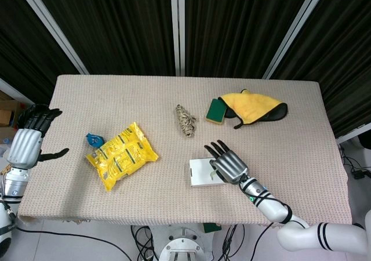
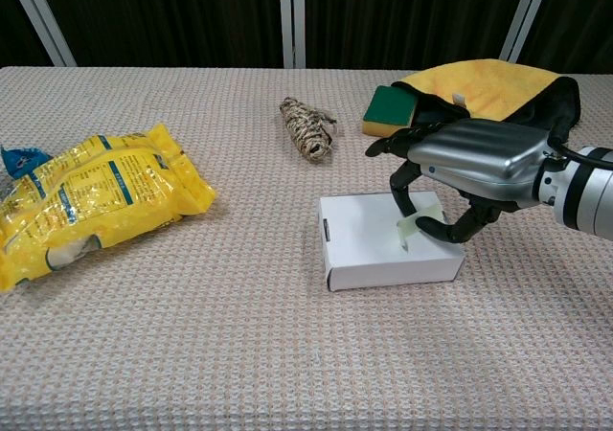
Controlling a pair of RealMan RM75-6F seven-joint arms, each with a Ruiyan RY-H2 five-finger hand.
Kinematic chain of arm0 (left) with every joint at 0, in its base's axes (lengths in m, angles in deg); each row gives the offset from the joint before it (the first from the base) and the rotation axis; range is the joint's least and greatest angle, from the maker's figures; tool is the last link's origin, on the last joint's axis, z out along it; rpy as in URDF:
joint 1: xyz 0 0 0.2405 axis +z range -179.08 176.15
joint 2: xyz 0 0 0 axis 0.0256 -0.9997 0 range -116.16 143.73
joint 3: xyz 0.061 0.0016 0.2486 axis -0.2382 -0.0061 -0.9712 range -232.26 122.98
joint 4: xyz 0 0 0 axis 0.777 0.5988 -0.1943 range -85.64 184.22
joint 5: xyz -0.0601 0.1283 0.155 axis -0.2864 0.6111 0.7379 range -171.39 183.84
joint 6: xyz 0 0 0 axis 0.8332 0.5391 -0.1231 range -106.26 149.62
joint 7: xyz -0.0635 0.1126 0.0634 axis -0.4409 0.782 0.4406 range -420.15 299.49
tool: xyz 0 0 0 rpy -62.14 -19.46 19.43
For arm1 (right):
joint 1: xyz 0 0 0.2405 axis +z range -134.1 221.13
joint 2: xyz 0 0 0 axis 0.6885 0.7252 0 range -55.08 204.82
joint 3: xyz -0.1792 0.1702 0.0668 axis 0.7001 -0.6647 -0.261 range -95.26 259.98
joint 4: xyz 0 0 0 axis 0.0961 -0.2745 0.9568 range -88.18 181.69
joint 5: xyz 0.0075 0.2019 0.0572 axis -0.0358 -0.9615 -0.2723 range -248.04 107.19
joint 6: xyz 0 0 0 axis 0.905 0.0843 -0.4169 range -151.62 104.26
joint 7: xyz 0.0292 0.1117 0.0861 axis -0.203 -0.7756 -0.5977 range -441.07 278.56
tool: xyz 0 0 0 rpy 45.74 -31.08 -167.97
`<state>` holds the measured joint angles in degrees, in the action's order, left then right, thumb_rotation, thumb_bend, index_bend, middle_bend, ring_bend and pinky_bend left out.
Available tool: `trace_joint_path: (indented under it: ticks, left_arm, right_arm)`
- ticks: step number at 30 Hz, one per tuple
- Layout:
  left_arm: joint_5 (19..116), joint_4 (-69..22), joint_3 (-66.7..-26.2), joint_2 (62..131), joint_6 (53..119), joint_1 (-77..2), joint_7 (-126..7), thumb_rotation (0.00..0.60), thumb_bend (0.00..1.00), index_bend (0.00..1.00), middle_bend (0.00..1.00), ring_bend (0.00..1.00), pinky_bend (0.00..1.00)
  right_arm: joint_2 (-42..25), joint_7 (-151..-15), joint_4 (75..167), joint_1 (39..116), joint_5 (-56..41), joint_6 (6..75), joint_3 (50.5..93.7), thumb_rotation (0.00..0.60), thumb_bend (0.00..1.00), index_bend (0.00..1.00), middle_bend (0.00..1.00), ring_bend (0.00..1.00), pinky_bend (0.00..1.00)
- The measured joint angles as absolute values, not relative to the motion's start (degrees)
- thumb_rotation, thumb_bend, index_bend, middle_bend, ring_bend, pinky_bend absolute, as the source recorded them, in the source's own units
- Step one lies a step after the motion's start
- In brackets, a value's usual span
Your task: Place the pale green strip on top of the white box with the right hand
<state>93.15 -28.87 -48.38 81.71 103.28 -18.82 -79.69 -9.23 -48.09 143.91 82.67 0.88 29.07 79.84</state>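
My right hand pinches pale green strip over white box, strip end touching top. My left hand off table edge, holding nothing, fingers apart.

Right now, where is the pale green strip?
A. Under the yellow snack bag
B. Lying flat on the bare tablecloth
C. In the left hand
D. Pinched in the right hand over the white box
D: the right hand pinches the pale green strip over the white box.
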Motion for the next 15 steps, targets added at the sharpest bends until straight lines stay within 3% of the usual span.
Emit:
trace_joint_path:
  ticks: [15]
  left_arm:
    - [93.22,-28.89,-48.39,81.51,103.13,-18.88,-80.35,0.600,0.00,0.15,0.13,0.09,0.17]
  right_arm:
    - [-10.11,-53.19,142.03,82.77,5.27,30.96,79.80,0.600,0.44,0.10,0.00,0.00,0.00]
